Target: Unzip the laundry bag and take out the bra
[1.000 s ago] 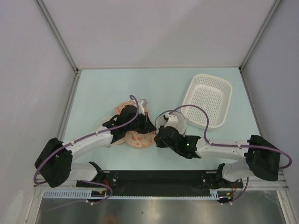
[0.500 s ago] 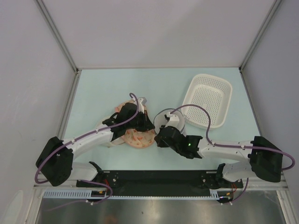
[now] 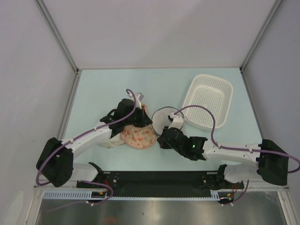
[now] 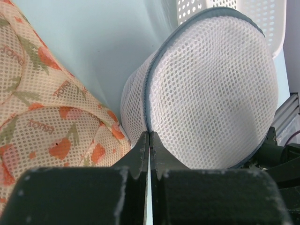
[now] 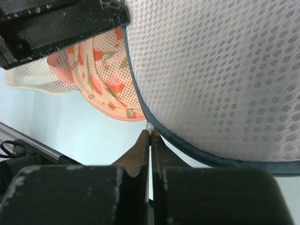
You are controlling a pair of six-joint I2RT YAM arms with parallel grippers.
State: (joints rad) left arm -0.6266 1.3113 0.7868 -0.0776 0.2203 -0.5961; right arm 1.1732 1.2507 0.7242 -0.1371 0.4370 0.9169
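The laundry bag (image 3: 164, 116), a round white mesh drum with a dark zipper band, is held up between both grippers. My left gripper (image 4: 149, 136) is shut on the bag's rim seam; it shows in the top view (image 3: 143, 121) at the bag's left. My right gripper (image 5: 150, 130) is shut on the small white zipper pull (image 5: 149, 126) at the dark band; it is at the bag's near side in the top view (image 3: 165, 132). The bag fills the left wrist view (image 4: 211, 93) and the right wrist view (image 5: 220, 70). The black bra is hidden.
A peach floral mesh-covered padded item (image 3: 138, 137) lies on the table just left of the bag, under my left wrist; it also shows in the left wrist view (image 4: 47, 122). A white perforated basket (image 3: 208, 101) stands at the back right.
The bag has been tipped and pulled away from me, its round face now toward the camera. My right gripper has hardly moved; my left has moved slightly back. More of the floral item shows.
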